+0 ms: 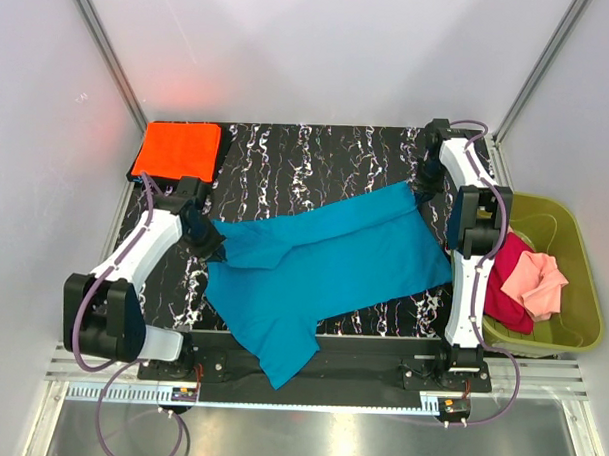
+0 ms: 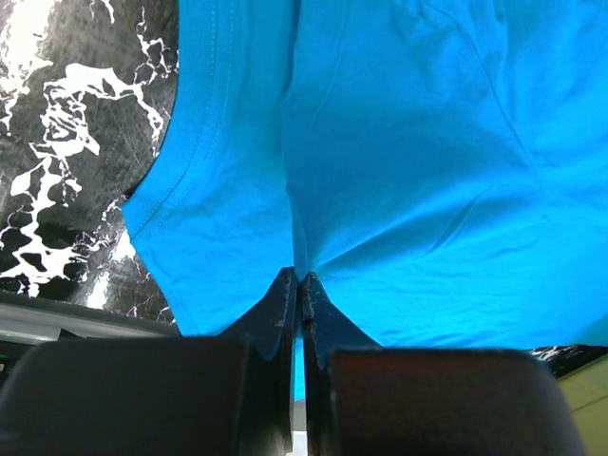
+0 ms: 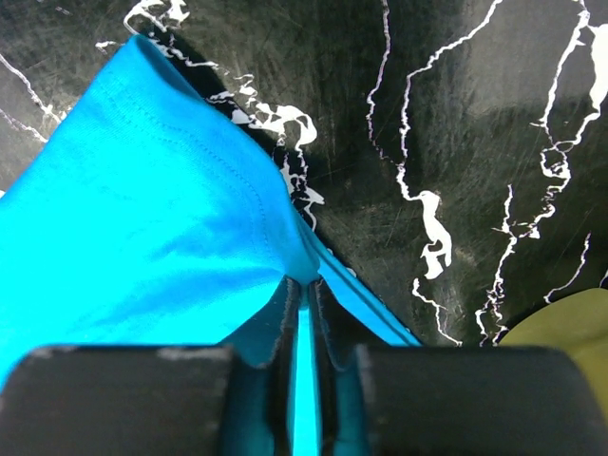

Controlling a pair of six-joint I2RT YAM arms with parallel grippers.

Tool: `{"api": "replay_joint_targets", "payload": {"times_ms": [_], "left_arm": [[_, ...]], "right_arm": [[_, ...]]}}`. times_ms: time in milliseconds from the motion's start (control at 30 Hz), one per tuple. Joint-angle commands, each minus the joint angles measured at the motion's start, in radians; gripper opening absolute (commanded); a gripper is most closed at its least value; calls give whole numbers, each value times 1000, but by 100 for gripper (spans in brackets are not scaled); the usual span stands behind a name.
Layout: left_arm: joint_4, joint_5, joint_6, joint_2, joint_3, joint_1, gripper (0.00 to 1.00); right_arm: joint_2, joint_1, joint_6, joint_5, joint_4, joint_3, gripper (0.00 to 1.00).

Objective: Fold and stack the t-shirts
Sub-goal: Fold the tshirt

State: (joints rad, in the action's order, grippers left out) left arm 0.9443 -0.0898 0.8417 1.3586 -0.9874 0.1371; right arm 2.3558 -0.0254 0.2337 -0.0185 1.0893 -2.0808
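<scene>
On marbled table [image 1: 317, 153] (white walls [image 1: 321, 48]): teal t-shirt [image 1: 313, 263].

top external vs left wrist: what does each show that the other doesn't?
Top external only: the folded orange t-shirt at the far left corner, the pink t-shirt and magenta t-shirt in the olive bin, and the right gripper at the cloth's far right corner.
Left wrist only: the left gripper close up, jaws pinched shut on a fold of cloth.
Both: the teal t-shirt spread on the black marbled table.
</scene>
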Motion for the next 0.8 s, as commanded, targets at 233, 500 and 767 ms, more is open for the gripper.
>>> {"api": "replay_joint_targets", "payload": {"times_ms": [233, 500, 767], "left_arm": [[-42, 119, -61, -62, -66, -5, 80], [-84, 171, -205, 69, -258, -7, 66], [-165, 127, -277, 223, -304, -39, 50]], "right_arm": [[3, -14, 13, -41, 9, -132, 43], [43, -33, 42, 106, -29, -215, 51], [134, -31, 88, 210, -38, -320, 51]]}}
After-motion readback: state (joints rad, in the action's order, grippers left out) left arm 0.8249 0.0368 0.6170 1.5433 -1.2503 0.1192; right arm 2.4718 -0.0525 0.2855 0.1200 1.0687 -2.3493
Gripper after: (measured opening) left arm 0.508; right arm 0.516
